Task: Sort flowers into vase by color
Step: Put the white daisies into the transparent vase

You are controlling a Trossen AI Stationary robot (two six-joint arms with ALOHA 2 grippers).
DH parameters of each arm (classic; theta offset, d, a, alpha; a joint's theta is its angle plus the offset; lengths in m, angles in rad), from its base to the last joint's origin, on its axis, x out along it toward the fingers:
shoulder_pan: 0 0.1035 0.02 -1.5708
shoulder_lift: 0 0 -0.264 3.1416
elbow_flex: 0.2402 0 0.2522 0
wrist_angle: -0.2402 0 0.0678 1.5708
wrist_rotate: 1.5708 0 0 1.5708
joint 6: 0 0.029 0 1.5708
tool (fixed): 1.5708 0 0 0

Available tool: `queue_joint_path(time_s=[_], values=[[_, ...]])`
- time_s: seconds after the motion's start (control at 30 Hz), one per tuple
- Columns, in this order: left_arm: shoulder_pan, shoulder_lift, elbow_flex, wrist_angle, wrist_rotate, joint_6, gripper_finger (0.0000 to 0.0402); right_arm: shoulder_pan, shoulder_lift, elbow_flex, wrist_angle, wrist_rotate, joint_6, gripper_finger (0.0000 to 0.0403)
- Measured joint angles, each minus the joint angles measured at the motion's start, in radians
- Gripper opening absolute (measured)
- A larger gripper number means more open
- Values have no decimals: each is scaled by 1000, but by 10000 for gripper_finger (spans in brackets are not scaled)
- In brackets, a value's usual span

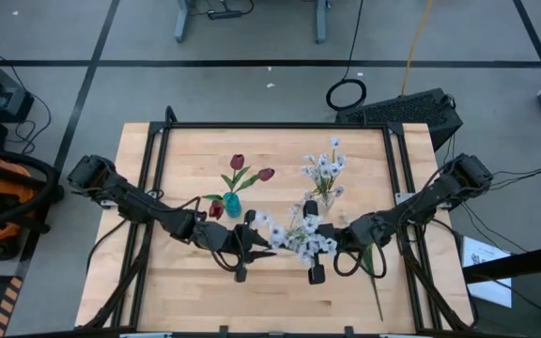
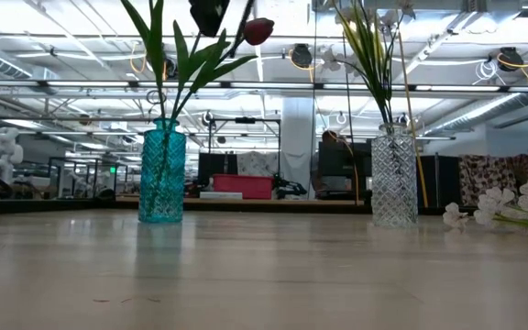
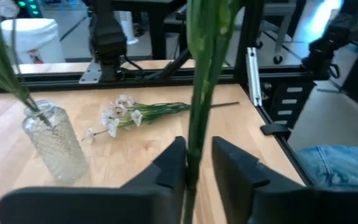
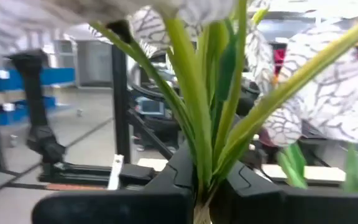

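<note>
Both arms reach inward over the table's near half, left end effector (image 1: 252,246) slightly parted, right end effector (image 1: 319,246) clamped.

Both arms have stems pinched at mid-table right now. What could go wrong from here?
The left gripper and right gripper sit close together, so the arms or stems may tangle. The right gripper is shut high on a white spray whose long blossoms could catch the clear vase and tip it. The left gripper's stem sits between barely parted fingers, so it might slip out before the right gripper has a firm hold.
</note>
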State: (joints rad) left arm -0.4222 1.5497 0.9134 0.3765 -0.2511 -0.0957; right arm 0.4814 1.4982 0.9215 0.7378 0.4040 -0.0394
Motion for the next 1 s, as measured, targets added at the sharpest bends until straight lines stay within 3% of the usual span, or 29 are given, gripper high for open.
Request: queue_joint_path(time_s=[0.3, 0.43, 0.57, 0.7, 0.83, 1.0], values=[[-49, 0, 0, 6, -150, -3, 209, 104, -165, 0, -218, 185, 63, 3], [-52, 0, 0, 3, -175, -3, 243, 178, -258, 0, -365, 311, 103, 3], [-49, 2, 0, 16, -177, -8, 250, 252, -331, 0, -538, 442, 172, 3], [-17, 42, 0, 167, -179, -2, 250, 299, -356, -10, -652, 574, 251, 3], [19, 103, 0, 316, -165, 6, 250, 325, -357, -46, -741, 627, 351, 2], [37, 168, 44, 320, -133, 7, 251, 395, -375, -54, -869, 735, 490, 2]])
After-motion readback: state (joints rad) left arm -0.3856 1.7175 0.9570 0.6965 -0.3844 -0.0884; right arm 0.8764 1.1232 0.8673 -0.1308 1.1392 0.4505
